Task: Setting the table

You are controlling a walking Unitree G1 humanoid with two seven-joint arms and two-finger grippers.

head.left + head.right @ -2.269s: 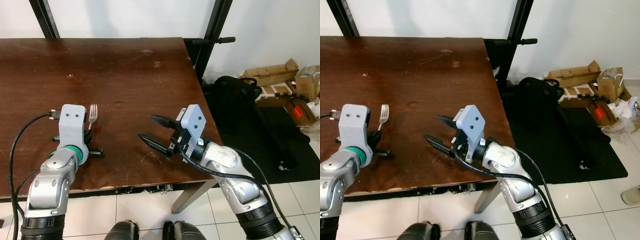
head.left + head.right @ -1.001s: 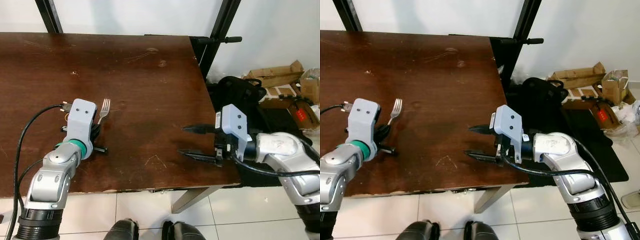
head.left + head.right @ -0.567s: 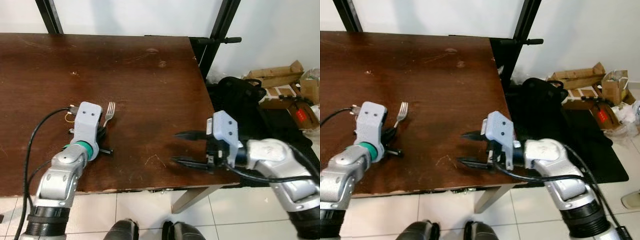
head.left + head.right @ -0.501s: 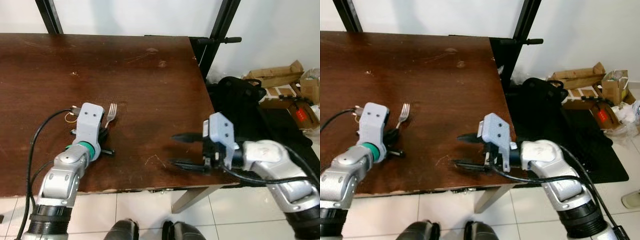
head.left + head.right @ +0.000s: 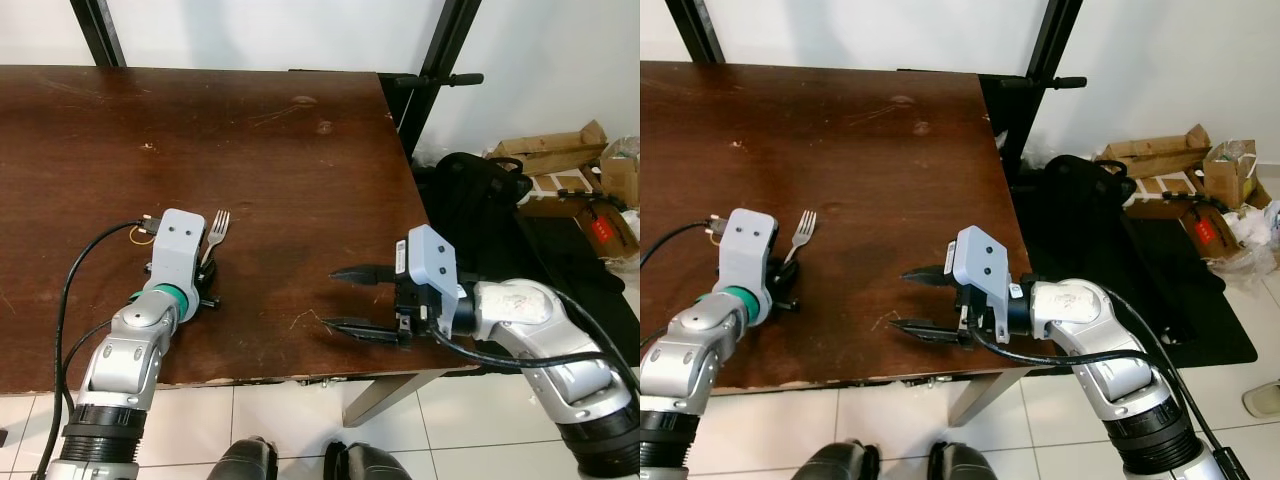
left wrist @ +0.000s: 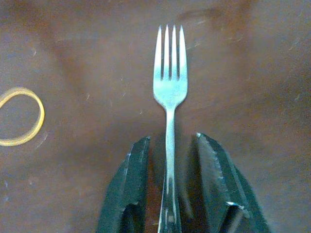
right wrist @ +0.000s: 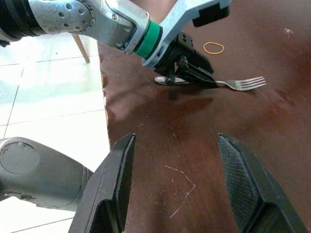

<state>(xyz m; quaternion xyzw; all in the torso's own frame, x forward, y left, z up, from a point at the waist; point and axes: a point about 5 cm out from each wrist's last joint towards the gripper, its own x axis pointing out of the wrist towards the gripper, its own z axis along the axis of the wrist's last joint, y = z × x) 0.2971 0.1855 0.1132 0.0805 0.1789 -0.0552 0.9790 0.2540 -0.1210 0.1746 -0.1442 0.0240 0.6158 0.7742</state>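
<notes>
A dark brown wooden table (image 5: 250, 130) occupies the upper left and centre of both eye views, its near edge crossing the lower part of the frame. To its right, on the tiled floor, a black mat (image 5: 1160, 290) carries a black bag (image 5: 470, 190), with cardboard boxes (image 5: 545, 160) at the right edge. The right gripper (image 5: 342, 298) hovers above the table near its lower right corner, fingers spread wide with nothing between them. The left gripper (image 5: 205, 272) sits low on the table at lower left, largely hidden under its grey wrist housing in the eye views. The left wrist view supplies what the eye views hide: the two black fingers (image 6: 129, 189) lie either side of the fork (image 6: 169, 87) handle, with a narrow gap visible on each side, so the jaws are slightly open and not clamped on the metal. The fork lies flat on the wood, tines pointing away from the gripper. A yellow rubber band (image 6: 19, 116) lies on the table beside it; the right wrist view shows it just beyond the left arm.
</notes>
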